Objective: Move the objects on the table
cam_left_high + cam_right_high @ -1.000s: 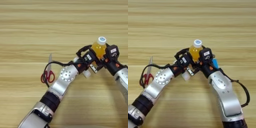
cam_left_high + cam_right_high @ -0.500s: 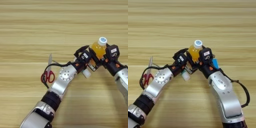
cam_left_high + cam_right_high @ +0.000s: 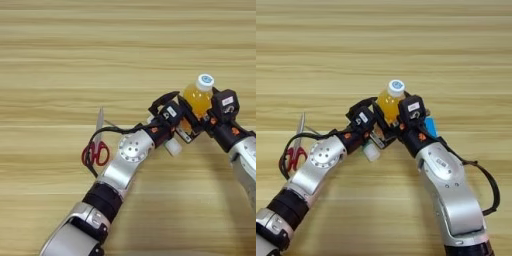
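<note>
- Near the table's (image 3: 381, 45) middle, a little toward three o'clock, both grippers meet around the orange-juice bottle (image 3: 389, 103), which stands tilted with its white cap pointing to twelve o'clock.
- Compared with a second ago, almost nothing has shifted: bottle, arms and small items sit where they were, so the handover or joint grip looks paused rather than finished.
- Right gripper (image 3: 398, 119) presses against the bottle from four o'clock; it looks clenched on the bottle, though the fingertips are partly hidden.
- Left gripper (image 3: 172, 107) reaches in from eight o'clock, touching the bottle's lower side; its fingers are wide open.
- White-green glue stick (image 3: 371, 150) lies just under the left wrist.
- Blue eraser block (image 3: 431, 126) peeks out beside the right wrist, at its three o'clock.
- Red-handled scissors (image 3: 96, 149) rest well apart at nine o'clock, beside the left forearm.
- My judgement: the bottle is not yet moved on.
</note>
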{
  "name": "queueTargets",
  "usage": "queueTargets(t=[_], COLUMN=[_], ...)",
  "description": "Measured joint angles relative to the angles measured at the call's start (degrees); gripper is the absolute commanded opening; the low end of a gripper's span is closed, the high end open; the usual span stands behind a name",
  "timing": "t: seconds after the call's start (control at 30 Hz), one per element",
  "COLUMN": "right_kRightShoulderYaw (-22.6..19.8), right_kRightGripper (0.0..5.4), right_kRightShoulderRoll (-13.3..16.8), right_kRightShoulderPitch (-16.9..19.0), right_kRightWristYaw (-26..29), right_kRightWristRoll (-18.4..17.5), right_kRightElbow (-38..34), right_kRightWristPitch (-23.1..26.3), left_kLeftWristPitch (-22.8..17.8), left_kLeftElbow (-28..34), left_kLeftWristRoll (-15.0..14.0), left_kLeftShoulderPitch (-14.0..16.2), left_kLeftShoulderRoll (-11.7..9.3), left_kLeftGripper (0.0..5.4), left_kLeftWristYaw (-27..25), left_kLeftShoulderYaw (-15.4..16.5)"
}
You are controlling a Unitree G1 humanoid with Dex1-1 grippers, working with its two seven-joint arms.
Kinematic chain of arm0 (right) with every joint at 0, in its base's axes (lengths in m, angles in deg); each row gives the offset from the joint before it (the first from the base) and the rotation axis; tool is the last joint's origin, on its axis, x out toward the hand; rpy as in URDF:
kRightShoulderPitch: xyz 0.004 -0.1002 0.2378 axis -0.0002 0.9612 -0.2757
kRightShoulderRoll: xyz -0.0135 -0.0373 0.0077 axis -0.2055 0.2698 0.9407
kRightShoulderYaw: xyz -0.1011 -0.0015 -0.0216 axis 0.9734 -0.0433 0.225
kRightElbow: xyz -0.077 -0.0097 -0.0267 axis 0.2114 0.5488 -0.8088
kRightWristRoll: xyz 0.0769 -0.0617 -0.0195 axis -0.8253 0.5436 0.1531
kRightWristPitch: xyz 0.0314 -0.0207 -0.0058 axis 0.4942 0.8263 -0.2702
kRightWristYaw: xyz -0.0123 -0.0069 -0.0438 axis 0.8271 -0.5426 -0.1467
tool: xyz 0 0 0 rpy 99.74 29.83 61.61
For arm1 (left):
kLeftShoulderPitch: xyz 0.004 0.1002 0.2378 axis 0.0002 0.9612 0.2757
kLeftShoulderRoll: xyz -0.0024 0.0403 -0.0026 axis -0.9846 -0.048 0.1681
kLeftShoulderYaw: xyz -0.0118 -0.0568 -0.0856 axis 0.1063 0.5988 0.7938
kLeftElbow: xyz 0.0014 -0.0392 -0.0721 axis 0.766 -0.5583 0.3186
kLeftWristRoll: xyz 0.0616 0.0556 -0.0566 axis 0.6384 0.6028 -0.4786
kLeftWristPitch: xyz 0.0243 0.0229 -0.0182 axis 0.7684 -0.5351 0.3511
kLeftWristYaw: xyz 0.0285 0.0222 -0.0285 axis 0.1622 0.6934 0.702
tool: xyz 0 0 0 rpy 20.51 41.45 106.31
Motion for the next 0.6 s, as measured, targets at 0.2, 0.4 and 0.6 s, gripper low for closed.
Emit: queueTargets(t=[0.2, 0.4, 0.6], right_kRightShoulderYaw=[0.1, 0.1, 0.1], right_kRightGripper=[3.58, 3.58, 3.58], right_kRightShoulderRoll=[-0.5, -0.6, -0.6], right_kRightShoulderPitch=[0.0, 0.0, 0.0], right_kRightWristYaw=[-0.1, 0.1, 0.3], right_kRightWristRoll=[0.0, 0.0, 0.0], right_kRightElbow=[-0.1, -0.1, -0.1], right_kRightWristPitch=[0.0, 0.0, 0.0], left_kLeftWristPitch=[1.2, 1.2, 1.0], left_kLeftElbow=[3.0, 3.7, 3.9], left_kLeftWristRoll=[-1.1, -2.4, -2.9], left_kLeftShoulderPitch=[1.4, 2.4, 2.5], left_kLeftShoulderRoll=[-0.6, -1.1, -1.1], left_kLeftGripper=[4.69, 4.02, 3.7], left_kLeftWristYaw=[-3.4, -3.8, -3.8], left_kLeftShoulderYaw=[-1.4, -1.4, -1.4])
